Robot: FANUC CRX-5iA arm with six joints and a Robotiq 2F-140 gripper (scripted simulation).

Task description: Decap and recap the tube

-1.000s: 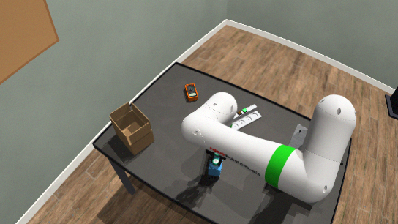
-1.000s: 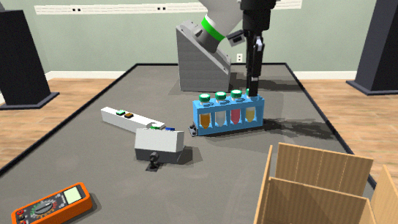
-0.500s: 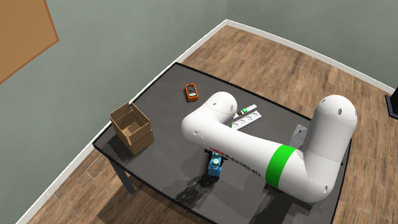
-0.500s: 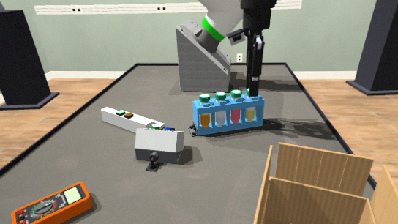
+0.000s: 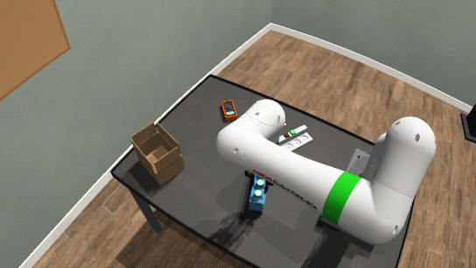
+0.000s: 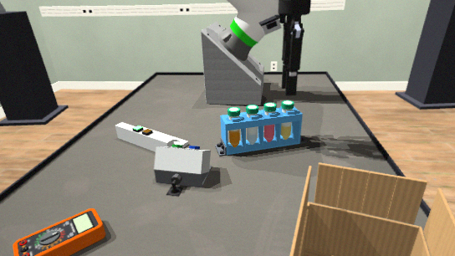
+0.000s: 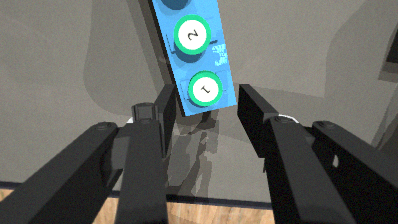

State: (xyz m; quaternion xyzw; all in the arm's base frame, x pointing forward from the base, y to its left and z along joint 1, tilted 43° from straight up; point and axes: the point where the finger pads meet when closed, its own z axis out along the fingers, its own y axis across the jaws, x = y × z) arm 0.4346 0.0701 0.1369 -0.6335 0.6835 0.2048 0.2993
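I take the blue decapping station (image 6: 261, 138) as my landmark. It stands on the dark table (image 6: 104, 188) with four tubes in a row, each wearing a green-rimmed cap. In the exterior view, from the far side, tube 1 is at the right end of the rack and the cap of tube 2 (image 6: 270, 107) is the second from the right, over red liquid. In the wrist view I read the numerals: the cap of tube 1 (image 7: 205, 88) sits at the near end of the station, the cap of tube 2 next along, on its tube like the rest.

The gripper (image 7: 206, 116) hangs above the tube 1 end of the station, partly open and holding nothing. From the wrist camera its two dark fingers flank the end of the rack, with daylight between each pad and the cap of tube 1. In the exterior view the gripper shows as a black column behind and above the rack, apart from the caps.

The white cap tray (image 6: 144, 135) lies on the camera's left of the station in the exterior view, with the grey key housing (image 6: 181, 163) just in front of it; a green key and a blue key show on the housing top. An orange multimeter (image 6: 58, 234) lies well away from the station on the tray side, and a cardboard box (image 6: 364, 209) stands near the camera on the other side
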